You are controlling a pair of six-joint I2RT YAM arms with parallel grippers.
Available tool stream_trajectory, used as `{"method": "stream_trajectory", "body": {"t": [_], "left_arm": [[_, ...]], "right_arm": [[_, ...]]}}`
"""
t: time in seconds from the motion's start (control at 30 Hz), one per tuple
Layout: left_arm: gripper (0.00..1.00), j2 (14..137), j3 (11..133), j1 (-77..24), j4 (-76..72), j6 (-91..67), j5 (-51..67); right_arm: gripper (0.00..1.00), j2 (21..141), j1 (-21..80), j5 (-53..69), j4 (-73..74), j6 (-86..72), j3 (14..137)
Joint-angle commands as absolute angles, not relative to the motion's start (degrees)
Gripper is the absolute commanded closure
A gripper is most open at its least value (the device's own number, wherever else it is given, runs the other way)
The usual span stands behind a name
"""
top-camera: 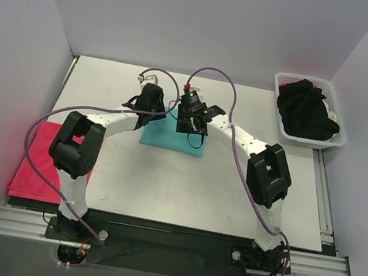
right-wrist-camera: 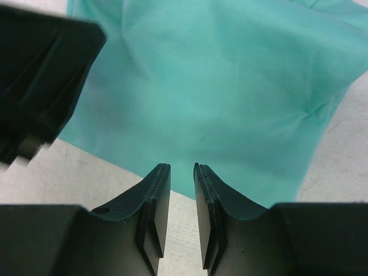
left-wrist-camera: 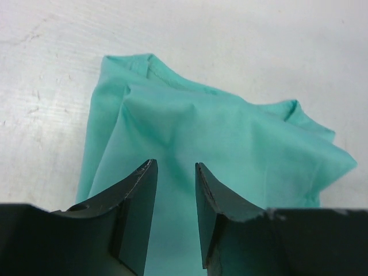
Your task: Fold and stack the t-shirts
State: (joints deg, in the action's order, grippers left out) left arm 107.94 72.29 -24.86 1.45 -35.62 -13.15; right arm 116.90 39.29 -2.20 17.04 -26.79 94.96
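Observation:
A folded teal-green t-shirt (top-camera: pixel 170 138) lies flat at mid-table. My left gripper (top-camera: pixel 151 113) hovers over its left part, and in the left wrist view the gripper (left-wrist-camera: pixel 175 165) stands narrowly open and empty above the teal cloth (left-wrist-camera: pixel 218 132). My right gripper (top-camera: pixel 191 121) is over the shirt's near edge. In the right wrist view it (right-wrist-camera: pixel 181 167) is narrowly open and empty, with bare table between the jaws and the teal cloth (right-wrist-camera: pixel 218 86) just ahead. A pinkish-red t-shirt (top-camera: pixel 42 157) lies flat at the left edge. Black t-shirts (top-camera: pixel 305 110) fill the basket.
The white slotted basket (top-camera: pixel 335 141) stands at the far right corner. The left gripper's body (right-wrist-camera: pixel 40 86) shows close by in the right wrist view. White walls enclose the table on the left, back and right.

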Motion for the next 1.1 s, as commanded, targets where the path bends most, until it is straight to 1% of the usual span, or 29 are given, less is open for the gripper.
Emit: {"method": "stream_trajectory", "body": {"t": [0.0, 0.13, 0.53, 0.73, 0.87, 1.07], "left_arm": [[0.57, 112.84, 78.56, -23.21, -3.87, -36.03, -11.61], [0.57, 118.11, 82.7, -22.15, -3.78, -35.77, -10.99], [0.57, 124.18, 89.81, -20.3, -2.9, -35.07, -12.04], [0.57, 127.61, 94.04, -19.43, -0.09, -34.72, -13.36], [0.57, 128.58, 95.62, -18.99, 4.73, -35.07, -14.33], [0.57, 127.45, 94.22, -18.2, 4.49, -35.68, -14.68]], "right_arm": [[0.75, 117.42, 40.69, -3.08, 15.82, -26.28, 94.75], [0.75, 119.35, 41.22, -2.11, 15.03, -26.46, 96.06], [0.75, 128.14, 41.48, 3.43, 14.76, -28.12, 99.06], [0.75, 127.44, 41.48, 4.22, 14.85, -29.36, 94.67], [0.76, 126.48, 41.57, 3.96, 14.85, -29.71, 92.03], [0.76, 125.16, 41.57, 2.64, 14.85, -29.01, 91.41]]}}
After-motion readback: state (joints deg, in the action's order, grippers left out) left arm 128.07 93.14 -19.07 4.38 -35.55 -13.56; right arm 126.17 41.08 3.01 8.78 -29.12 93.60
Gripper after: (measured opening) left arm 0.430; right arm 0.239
